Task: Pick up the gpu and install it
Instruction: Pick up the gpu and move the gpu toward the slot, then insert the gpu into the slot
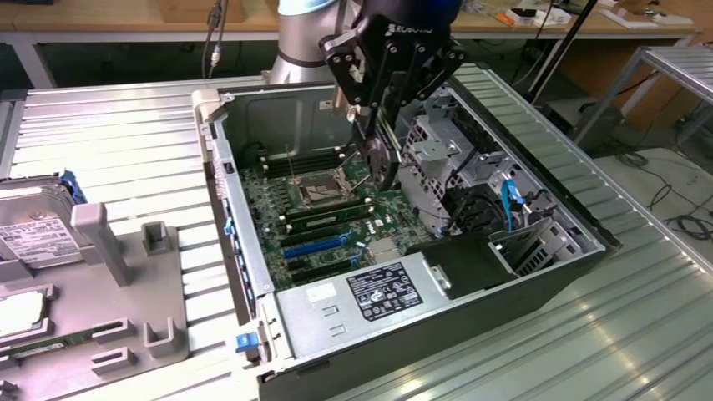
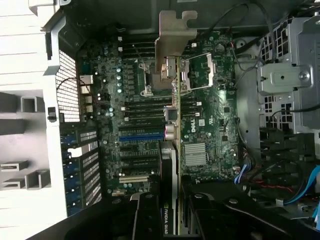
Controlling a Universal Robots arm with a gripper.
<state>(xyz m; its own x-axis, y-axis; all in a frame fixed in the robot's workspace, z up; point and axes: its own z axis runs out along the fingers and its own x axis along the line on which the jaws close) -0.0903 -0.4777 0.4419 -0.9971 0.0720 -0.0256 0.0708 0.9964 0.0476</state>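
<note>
The gpu [image 1: 380, 159] hangs edge-on from my gripper [image 1: 373, 113], above the motherboard [image 1: 323, 209] inside the open computer case [image 1: 240, 251]. In the wrist view the gpu [image 2: 172, 150] is a thin vertical edge with its silver bracket [image 2: 172, 35] at the far end and a printed label near my fingers. My gripper [image 2: 172, 212] is around the card, one dark finger on each side. The card is over the CPU socket [image 2: 197, 72] area and runs across the row of expansion slots, among them a blue slot [image 2: 142, 136]. It sits above the board, not seated in any slot.
A metal drive cage [image 1: 446, 150] and cables stand on the case's side toward the exterior view's right. The power supply [image 1: 373, 288] fills the near end. On a grey tray [image 1: 134, 317] at the exterior view's left lie a hard drive [image 1: 33, 238] and a memory stick [image 1: 56, 342].
</note>
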